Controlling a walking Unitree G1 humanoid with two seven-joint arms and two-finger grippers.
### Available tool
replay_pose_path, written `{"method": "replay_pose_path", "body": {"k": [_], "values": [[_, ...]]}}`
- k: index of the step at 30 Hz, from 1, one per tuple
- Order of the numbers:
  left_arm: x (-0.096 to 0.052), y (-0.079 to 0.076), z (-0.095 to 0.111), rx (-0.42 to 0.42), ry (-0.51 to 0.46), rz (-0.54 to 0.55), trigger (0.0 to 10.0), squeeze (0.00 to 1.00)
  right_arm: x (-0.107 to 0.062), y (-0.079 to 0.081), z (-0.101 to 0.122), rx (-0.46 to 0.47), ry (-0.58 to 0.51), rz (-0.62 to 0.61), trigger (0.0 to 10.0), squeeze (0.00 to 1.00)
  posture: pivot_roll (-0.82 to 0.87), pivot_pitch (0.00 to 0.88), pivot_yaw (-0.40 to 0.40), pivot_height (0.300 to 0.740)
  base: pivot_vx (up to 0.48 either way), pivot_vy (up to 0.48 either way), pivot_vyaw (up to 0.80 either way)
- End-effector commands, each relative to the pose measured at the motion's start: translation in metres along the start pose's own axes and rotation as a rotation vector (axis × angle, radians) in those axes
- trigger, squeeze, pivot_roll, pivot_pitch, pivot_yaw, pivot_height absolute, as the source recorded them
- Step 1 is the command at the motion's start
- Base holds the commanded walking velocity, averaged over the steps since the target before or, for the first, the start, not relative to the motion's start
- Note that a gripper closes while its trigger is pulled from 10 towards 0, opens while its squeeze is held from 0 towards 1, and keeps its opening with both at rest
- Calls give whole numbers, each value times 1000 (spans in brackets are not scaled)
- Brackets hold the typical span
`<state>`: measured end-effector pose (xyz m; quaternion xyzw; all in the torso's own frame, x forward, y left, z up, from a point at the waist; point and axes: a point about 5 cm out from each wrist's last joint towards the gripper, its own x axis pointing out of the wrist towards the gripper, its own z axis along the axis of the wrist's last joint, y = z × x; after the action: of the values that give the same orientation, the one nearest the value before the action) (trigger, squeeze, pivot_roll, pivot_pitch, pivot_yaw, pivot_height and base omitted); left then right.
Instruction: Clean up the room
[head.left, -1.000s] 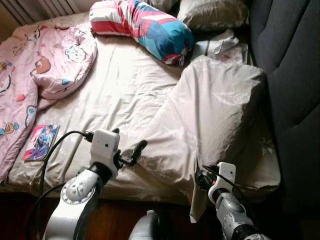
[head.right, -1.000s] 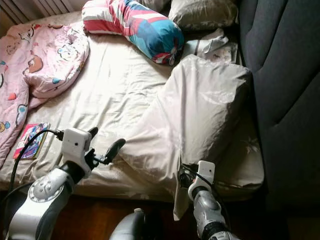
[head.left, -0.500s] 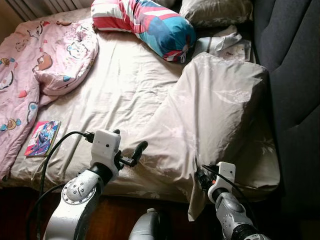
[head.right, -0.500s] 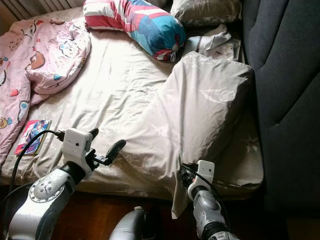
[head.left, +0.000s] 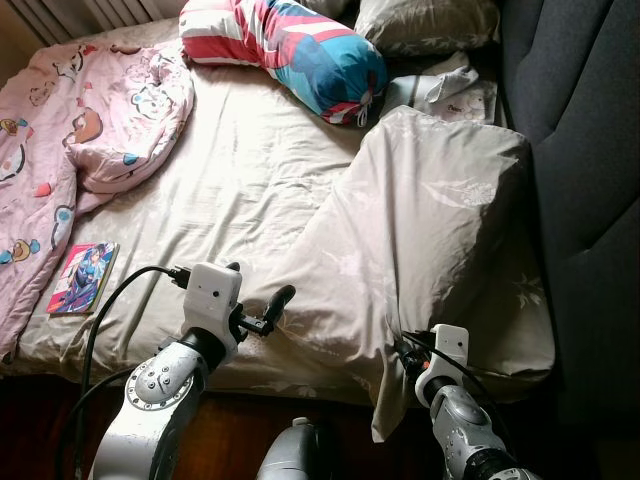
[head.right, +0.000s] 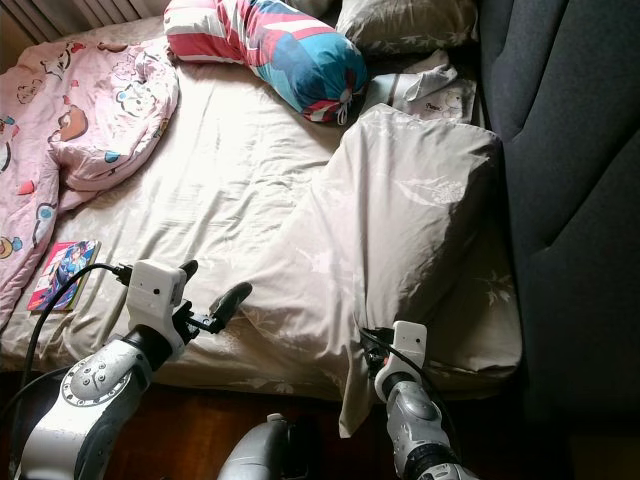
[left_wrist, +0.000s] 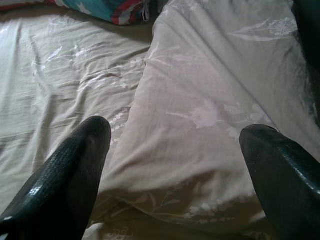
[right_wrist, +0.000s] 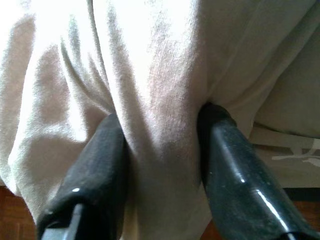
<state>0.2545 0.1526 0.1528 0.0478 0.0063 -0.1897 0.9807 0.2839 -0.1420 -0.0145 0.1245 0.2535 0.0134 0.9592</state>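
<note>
**A:** Sunlit bedding covers nearly everything: a bed with a creased beige sheet is seen against a dark padded headboard. What is being handled?

**B:** A beige duvet, printed with faint pale flowers, is heaped at the headboard end of the bed and folded back on itself. One corner is draped over the bed's near edge, and there it is pinched between the two black fingers of the right gripper, with a thick fold bunched between them.

**A:** And the left gripper?

**B:** It is held over the sheet just beside the duvet's folded edge, fingers spread wide, nothing between them.

**A:** How is the duvet expected to behave?

**B:** It is judged soft, limp and fairly light, though bulky. No shape would be kept when lifted; sagging and dragging across the sheet are likely. The weave looks matte, so slipping from the pads seems unlikely. A second hold on the folded edge near the left gripper would probably be needed for even spreading.

**A:** What else lies on the bed?

**B:** A plump striped bolster and a grey pillow by the headboard, a pink cartoon quilt crumpled at the far side from it, and a thin glossy book below that quilt.
</note>
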Motion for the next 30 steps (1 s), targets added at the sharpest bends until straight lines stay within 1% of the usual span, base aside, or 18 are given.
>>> {"method": "replay_pose_path", "body": {"k": [1, 8, 12, 16, 17, 18, 21, 22, 27, 28, 30], "values": [[-5, 6, -8, 16, 30, 30, 10000, 0, -8, 3, -28, 14, 103, -1, 0, 0, 163, 270, 212, 686, 0, 0, 0], [0, 7, -13, 12, 28, 46, 10000, 0, -7, 1, -27, -36, 113, -12, 0, 0, 148, 237, 187, 686, 0, 0, 0], [6, 9, -16, 8, 19, 61, 10000, 0, -5, -6, -19, -53, 98, -43, 0, 0, 124, 207, 162, 686, 0, 0, 0], [15, 11, -17, 4, -3, 76, 10000, 0, -3, -23, -2, -120, 46, -113, 0, 0, 97, 170, 136, 686, 0, 0, 0], [17, 12, -17, 1, -11, 83, 10000, 0, -2, -30, 8, -137, 15, -145, 0, 0, 87, 160, 128, 686, 0, 0, 0], [17, 12, -17, 1, -11, 83, 10000, 0, -2, -30, 8, -137, 15, -145, 0, 0, 87, 160, 128, 686, 0, 0, 0], [22, 14, -20, 0, -17, 94, 10000, 0, -2, -43, 23, -197, -27, -210, 0, 0, 54, 133, 111, 686, 0, 0, 0], [25, 15, -21, -2, -20, 98, 10000, 0, -3, -49, 31, -227, -53, -240, 0, 0, 42, 121, 103, 686, 0, 0, 0], [29, 17, -23, -7, -34, 110, 10000, 0, -7, -69, 49, -250, -126, -331, 0, 0, 22, 101, 92, 686, 0, 0, 0], [31, 17, -24, -8, -41, 115, 10000, 0, -10, -77, 53, -270, -146, -372, 0, 0, 15, 91, 88, 686, 0, 0, 0], [33, 18, -24, -10, -47, 119, 10000, 0, -13, -85, 58, -289, -166, -414, 0, 0, 0, 82, 83, 686, 0, 0, 0]]}}
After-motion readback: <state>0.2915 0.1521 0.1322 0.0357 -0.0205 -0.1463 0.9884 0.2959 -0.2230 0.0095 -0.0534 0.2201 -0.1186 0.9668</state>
